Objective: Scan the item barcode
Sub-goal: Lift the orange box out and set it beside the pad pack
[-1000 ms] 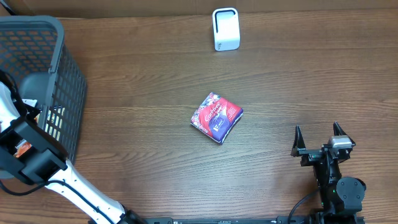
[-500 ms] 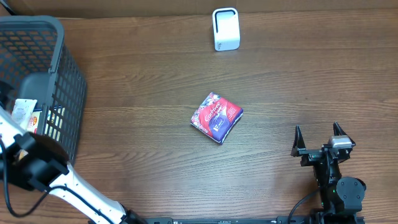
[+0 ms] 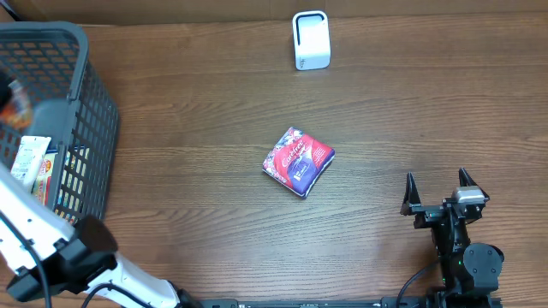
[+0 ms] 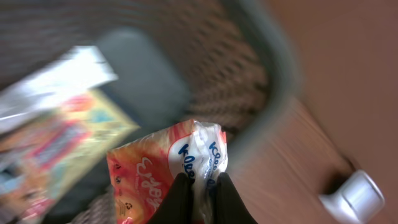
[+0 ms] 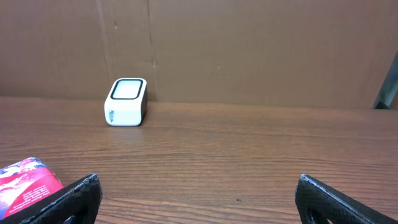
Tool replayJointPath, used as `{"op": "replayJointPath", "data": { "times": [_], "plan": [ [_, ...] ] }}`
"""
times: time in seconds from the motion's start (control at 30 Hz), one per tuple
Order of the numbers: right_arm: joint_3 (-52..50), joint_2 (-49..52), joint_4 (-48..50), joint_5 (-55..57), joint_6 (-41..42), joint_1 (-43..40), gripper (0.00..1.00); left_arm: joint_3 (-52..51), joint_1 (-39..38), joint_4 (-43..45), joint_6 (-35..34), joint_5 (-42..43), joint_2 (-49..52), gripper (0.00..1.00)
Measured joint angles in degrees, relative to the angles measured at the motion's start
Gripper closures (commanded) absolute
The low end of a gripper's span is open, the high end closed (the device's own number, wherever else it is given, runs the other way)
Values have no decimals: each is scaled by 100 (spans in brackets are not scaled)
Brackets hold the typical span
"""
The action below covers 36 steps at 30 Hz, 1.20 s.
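Note:
My left gripper is shut on an orange and white packet with blue lettering, held above the grey mesh basket. In the overhead view the packet shows as an orange blur at the left edge, over the basket. The white scanner stands at the back of the table, also seen as the scanner in the right wrist view and the scanner low right in the left wrist view. My right gripper rests open near the front right, nothing between its fingers.
A red and purple packet lies mid-table, left of my right gripper, and shows as the packet. Several more packets lie in the basket, a yellow one among them. A brown cardboard wall backs the table.
My left arm has lifted up out of the basket with the orange packet, uncovering the packets below. The right arm and the red packet have not moved.

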Motion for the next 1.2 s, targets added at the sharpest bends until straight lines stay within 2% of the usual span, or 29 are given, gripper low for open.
{"op": "replayJointPath", "data": {
  "times": [0.1, 0.3, 0.47, 0.63, 0.9, 1.2],
  "plan": [
    [0, 0, 2, 0, 2, 2, 0, 11, -678, -35, 317, 457, -20, 96],
    [0, 0, 0, -2, -2, 2, 0, 9, -2090, -332, 780, 765, 28, 96],
    [0, 0, 2, 0, 0, 2, 0, -17, -3340, -629, 973, 356, 293, 96],
    [0, 0, 0, -2, 0, 2, 0, -485, -4269, -625, 957, -249, 710, 96],
    [0, 0, -2, -2, 0, 0, 0, -1438, -5117, -608, 916, -629, 1939, 96],
    [0, 0, 0, -4, 0, 2, 0, -1655, -5560, -623, 638, -675, 3209, 96]
  ]
}}
